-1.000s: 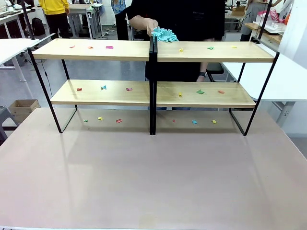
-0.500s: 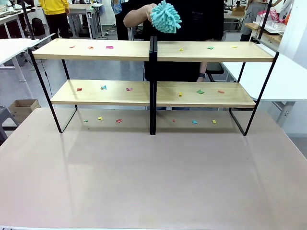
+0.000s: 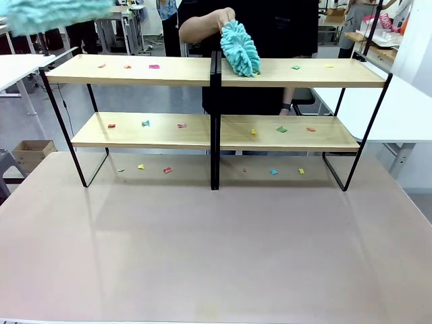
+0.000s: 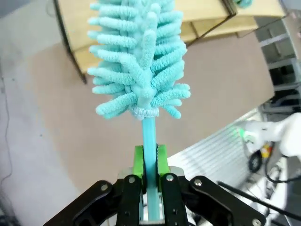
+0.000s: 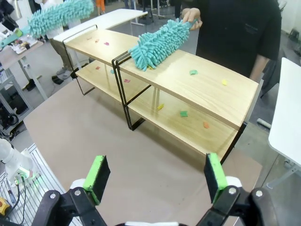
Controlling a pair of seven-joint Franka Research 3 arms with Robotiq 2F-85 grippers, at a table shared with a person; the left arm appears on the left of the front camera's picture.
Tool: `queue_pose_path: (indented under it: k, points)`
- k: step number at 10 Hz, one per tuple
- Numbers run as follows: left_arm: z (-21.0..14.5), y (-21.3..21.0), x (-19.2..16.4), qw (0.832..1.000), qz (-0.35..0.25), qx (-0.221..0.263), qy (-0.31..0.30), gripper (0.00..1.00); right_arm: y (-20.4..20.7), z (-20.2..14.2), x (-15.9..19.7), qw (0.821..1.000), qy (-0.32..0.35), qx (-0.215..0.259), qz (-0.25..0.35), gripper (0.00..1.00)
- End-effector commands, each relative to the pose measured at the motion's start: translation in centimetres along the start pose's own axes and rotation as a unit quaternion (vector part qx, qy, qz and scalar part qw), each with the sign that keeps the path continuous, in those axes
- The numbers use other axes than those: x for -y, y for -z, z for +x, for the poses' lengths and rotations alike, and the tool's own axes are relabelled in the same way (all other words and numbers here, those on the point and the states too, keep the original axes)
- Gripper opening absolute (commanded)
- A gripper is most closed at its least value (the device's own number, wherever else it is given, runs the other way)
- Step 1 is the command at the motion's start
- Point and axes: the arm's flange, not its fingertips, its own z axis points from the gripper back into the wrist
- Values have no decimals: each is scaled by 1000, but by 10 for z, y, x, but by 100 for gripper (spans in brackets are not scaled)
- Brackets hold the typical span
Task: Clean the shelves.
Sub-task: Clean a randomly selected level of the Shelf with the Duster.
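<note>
The shelves point(image 3: 182, 71) stand at the far side of the surface point(image 3: 216, 256), coloured scraps point(image 3: 154, 66) dotted over both tiers and on the surface beneath. The left claw point(image 4: 149, 161) is clamped on the thin handle of a teal duster point(image 4: 141, 61), whose head is up high at the left. The right claw point(image 5: 155, 176) hangs wide and empty above the near surface. A person's hand point(image 3: 202, 25) lays a second duster point(image 3: 241, 50) on the top right board by the centre post. The step in hand looks like bringing the left duster down onto the top left board. Best to lay the head flat, sweep one way along the board, press lightly so the handle doesn't twist in the grip, and stay clear of the person's side.
</note>
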Motion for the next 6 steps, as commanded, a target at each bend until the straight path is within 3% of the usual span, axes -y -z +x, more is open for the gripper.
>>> queue_pose_path:
  k: [1, 4, 6]
  points:
    - [-73, -44, -65, 999, -42, 8, -11, 13, 0, 0, 0, 1000, 0, 1, 1, 100]
    - [-159, -71, -126, 994, -7, 49, -102, 13, 0, 0, 0, 1000, 0, 1, 1, 100]
    - [-193, -72, -152, 987, -36, 61, -145, 13, 0, 0, 0, 1000, 0, 1, 1, 100]
